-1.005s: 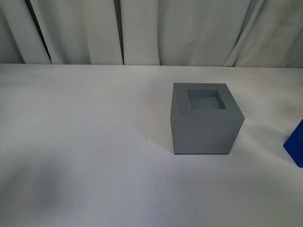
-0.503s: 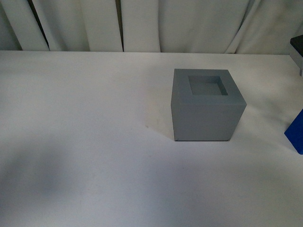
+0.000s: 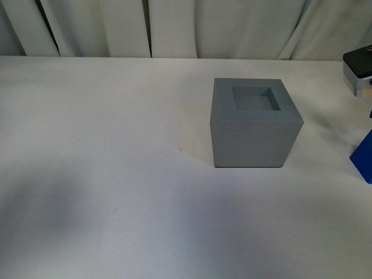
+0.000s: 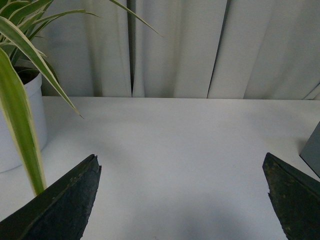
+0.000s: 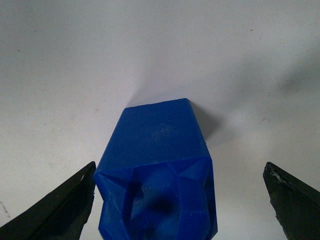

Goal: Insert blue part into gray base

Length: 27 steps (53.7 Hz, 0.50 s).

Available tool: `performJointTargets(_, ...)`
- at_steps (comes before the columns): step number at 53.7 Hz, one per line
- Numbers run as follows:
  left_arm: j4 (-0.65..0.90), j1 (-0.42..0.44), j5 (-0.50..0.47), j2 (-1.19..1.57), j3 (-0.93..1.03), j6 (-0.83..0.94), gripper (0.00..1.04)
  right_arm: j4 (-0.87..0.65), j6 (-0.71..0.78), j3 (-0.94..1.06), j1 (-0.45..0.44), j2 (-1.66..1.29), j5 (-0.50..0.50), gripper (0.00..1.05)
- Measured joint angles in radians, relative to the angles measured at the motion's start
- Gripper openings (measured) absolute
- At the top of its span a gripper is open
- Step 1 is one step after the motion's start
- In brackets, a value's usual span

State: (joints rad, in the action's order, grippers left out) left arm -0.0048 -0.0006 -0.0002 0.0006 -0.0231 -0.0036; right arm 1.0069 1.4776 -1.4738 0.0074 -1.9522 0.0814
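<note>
The gray base [image 3: 256,125] stands on the white table right of centre, its square recess facing up and empty. Its edge also shows in the left wrist view [image 4: 312,150]. The blue part [image 3: 363,157] stands at the far right edge of the front view, mostly cut off. In the right wrist view the blue part [image 5: 160,165] sits upright on the table between my open right gripper's [image 5: 180,172] jaws, nearer one finger [image 5: 65,205], with no contact visible. Part of the right arm [image 3: 357,70] shows above the blue part. My left gripper [image 4: 180,167] is open and empty over bare table.
A potted plant with long green leaves in a white pot [image 4: 20,125] stands beside the left gripper. White curtains [image 3: 186,26] hang behind the table's far edge.
The front view has tilted, so the base and blue part sit higher in the picture. The right arm's wrist has come into view at the far right edge above the blue part.
</note>
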Motion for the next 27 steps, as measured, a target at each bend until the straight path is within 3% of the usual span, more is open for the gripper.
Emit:
performJointTargets(7, 0.0, 0.0, 0.0, 0.0, 0.0, 0.0, 0.99, 0.0, -0.001, -0.002, 0.002, -0.007, 0.002, 0.96)
performJointTargets(12, 0.0, 0.0, 0.0, 0.0, 0.0, 0.0, 0.99, 0.003, 0.0, -0.003, 0.002, -0.008, 0.003, 0.75)
performJointTargets(21, 0.0, 0.0, 0.0, 0.0, 0.0, 0.0, 0.99, 0.029, -0.004, -0.021, 0.001, -0.008, 0.022, 0.52)
performJointTargets(27, 0.0, 0.0, 0.0, 0.0, 0.0, 0.0, 0.99, 0.056, -0.011, -0.056, 0.0, -0.008, 0.041, 0.46)
